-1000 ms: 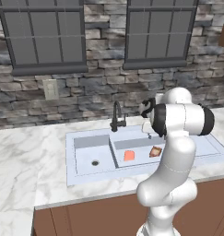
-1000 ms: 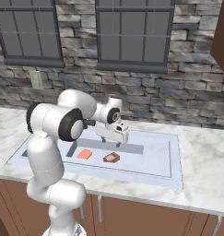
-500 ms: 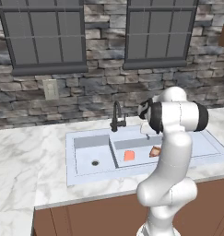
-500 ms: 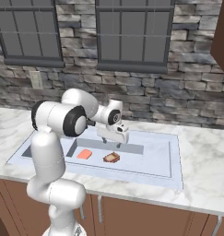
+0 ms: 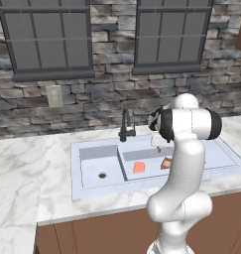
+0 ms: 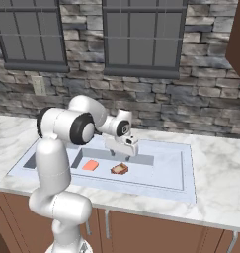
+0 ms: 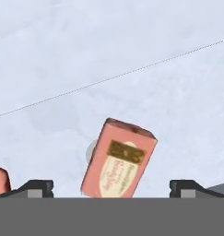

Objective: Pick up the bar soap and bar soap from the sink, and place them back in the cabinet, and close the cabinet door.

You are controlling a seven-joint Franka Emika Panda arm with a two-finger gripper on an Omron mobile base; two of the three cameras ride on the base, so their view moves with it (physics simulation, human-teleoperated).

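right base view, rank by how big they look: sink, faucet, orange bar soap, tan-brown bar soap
1. sink, by far the largest.
2. orange bar soap and tan-brown bar soap: they look about alike, so no ranking between them.
The faucet is hidden behind the arm in this view, so it cannot be ranked.

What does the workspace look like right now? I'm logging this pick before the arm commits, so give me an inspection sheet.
Surface: marble counter around the sink.
Job's things: orange bar soap and tan-brown bar soap lie apart on the floor of the same basin.
Clutter: nothing seen.
Grippers: gripper open, hovering above the tan-brown bar soap; in the hand view that soap lies between the fingertips, untouched.
Cables: nothing seen.
Surroundings: black faucet, stone wall, two windows, wall outlet.
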